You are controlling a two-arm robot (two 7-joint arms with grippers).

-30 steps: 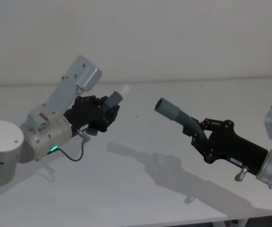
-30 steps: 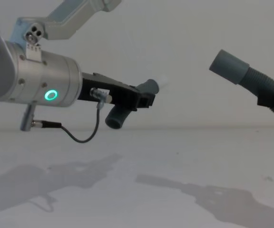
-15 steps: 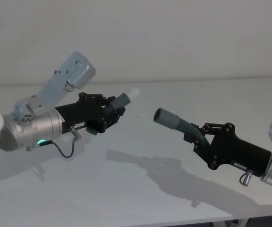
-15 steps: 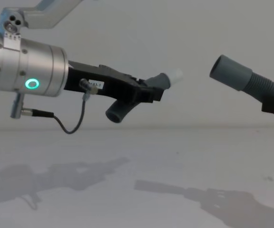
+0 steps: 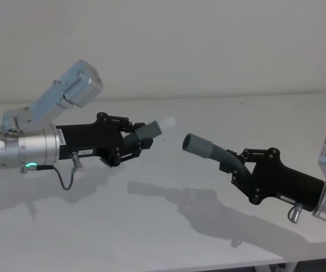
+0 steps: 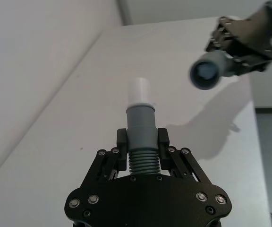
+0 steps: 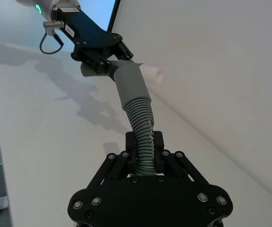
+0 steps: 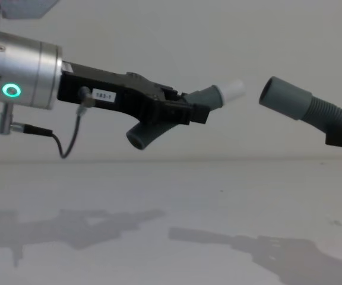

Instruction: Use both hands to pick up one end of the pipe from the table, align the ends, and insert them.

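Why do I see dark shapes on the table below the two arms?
Those are shadows. Head view: the left end effector and right end effector, held in the air, throw soft grey shadows on the table, displaced toward the camera, so the light probably comes from above and behind. Chest view: the same two shadows lie across the near table.
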